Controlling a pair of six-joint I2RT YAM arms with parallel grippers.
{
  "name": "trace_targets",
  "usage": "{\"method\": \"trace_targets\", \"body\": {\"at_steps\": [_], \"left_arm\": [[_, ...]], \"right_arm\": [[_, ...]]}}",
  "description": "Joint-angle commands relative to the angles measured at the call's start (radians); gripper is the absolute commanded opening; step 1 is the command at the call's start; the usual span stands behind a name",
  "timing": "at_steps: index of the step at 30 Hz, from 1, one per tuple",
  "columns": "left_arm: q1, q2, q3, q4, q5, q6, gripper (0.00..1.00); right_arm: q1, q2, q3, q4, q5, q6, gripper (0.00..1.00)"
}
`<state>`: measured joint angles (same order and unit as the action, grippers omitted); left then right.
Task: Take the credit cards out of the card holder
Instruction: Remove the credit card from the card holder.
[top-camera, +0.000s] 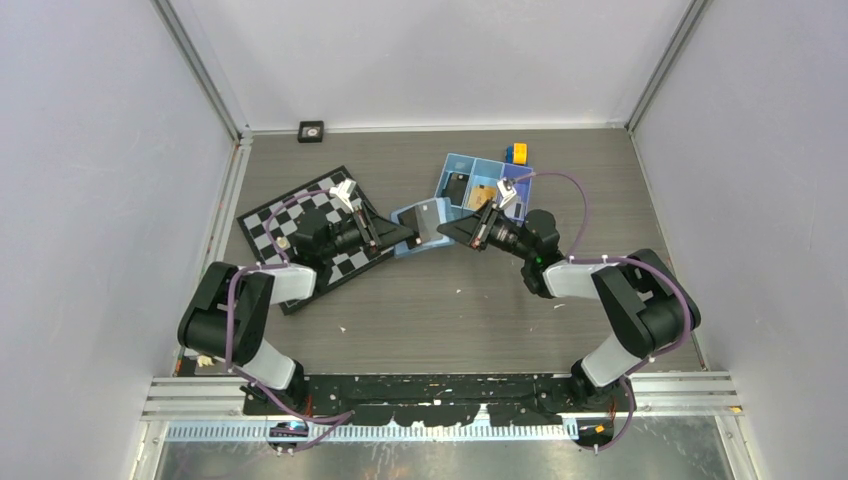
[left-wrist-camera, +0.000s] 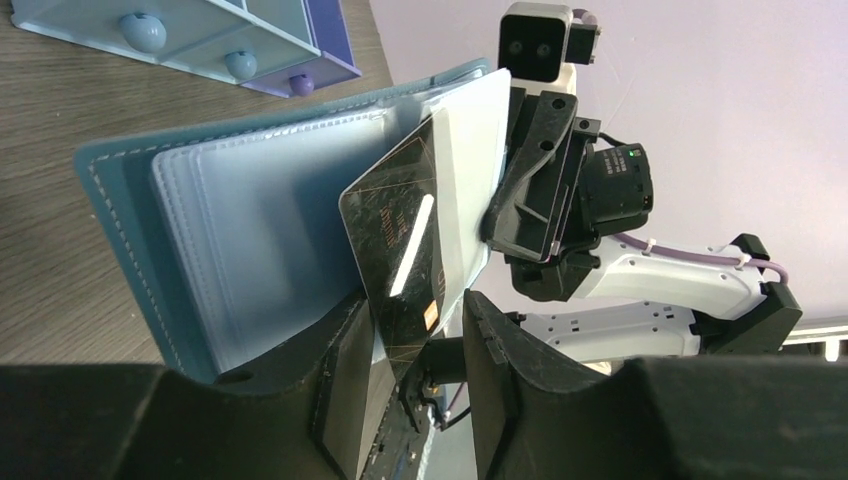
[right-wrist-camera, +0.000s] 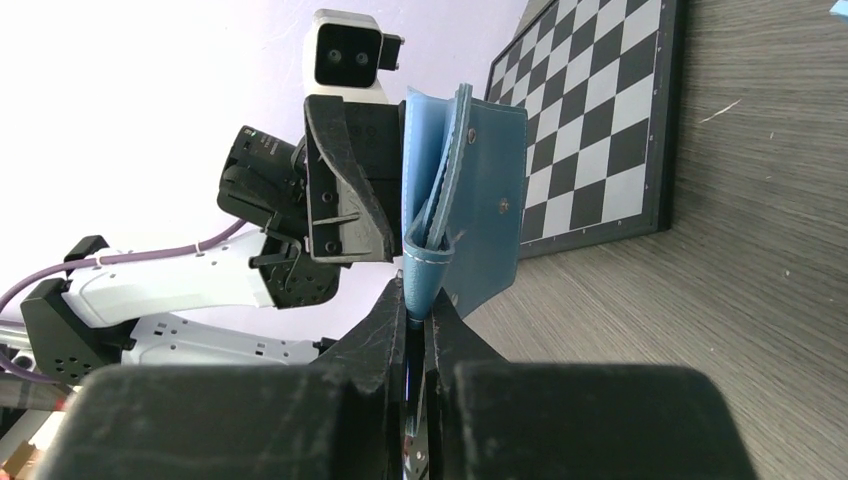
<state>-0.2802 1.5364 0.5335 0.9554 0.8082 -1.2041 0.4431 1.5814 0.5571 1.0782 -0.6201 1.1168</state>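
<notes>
The light-blue card holder (top-camera: 412, 226) hangs above the table between the two arms, with my right gripper (right-wrist-camera: 417, 300) shut on its bottom edge (right-wrist-camera: 480, 190). In the left wrist view the holder (left-wrist-camera: 250, 230) stands spread, its clear sleeves showing. A dark, glossy credit card (left-wrist-camera: 395, 240) sticks out of it, tilted. The card's lower end sits between the jaws of my left gripper (left-wrist-camera: 415, 305). Those jaws are open: the card leans on one pad (left-wrist-camera: 345, 390) and a gap separates it from the other. A black card (top-camera: 458, 187) and an orange-tan card (top-camera: 483, 193) lie in a tray.
A blue three-compartment tray (top-camera: 497, 166) stands just behind the grippers, also in the left wrist view (left-wrist-camera: 200, 40). A chessboard (top-camera: 262, 222) lies under the left arm and shows in the right wrist view (right-wrist-camera: 590, 120). A yellow-and-blue item (top-camera: 516, 152) sits behind the tray.
</notes>
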Motion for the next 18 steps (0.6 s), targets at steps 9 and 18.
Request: {"method": "trace_targets", "body": {"at_steps": [9, 18], "left_arm": [[0.006, 0.055, -0.001, 0.163, 0.023, -0.058, 0.0], [0.022, 0.034, -0.002, 0.087, 0.012, -0.021, 0.0]], "right_arm": [[0.013, 0.018, 0.025, 0.092, -0.015, 0.021, 0.0], [-0.095, -0.001, -0.015, -0.024, 0.061, 0.04, 0.0]]}}
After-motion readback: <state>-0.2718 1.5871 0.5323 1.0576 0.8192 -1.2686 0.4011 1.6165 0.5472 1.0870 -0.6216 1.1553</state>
